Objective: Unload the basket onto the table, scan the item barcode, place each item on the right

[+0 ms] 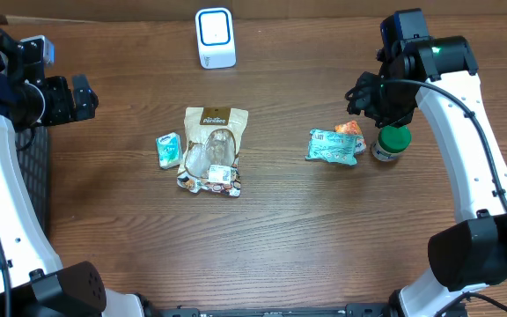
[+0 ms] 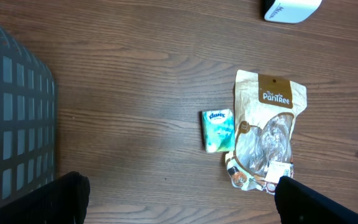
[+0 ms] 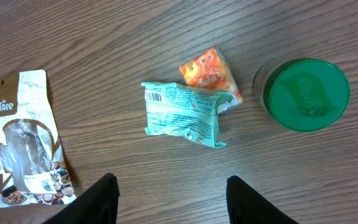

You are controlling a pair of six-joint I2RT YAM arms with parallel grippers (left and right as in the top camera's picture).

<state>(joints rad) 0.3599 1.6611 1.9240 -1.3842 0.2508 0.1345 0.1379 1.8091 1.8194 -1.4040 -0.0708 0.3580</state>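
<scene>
Lying flat on the wooden table (image 1: 271,229), right of centre in the overhead view: a crinkled teal packet (image 3: 182,112), barcode (image 3: 159,94) face up at its upper-left corner. Touching an orange packet (image 3: 209,73) at its upper right, near a green-lidded jar (image 3: 306,93). Hovering above it, the right gripper (image 3: 173,193), jaws about halfway apart, gripping and touching nothing. At upper left of the overhead view, the left gripper (image 2: 182,196), spread wide, empty. At top centre, well apart, the white scanner (image 1: 215,37).
</scene>
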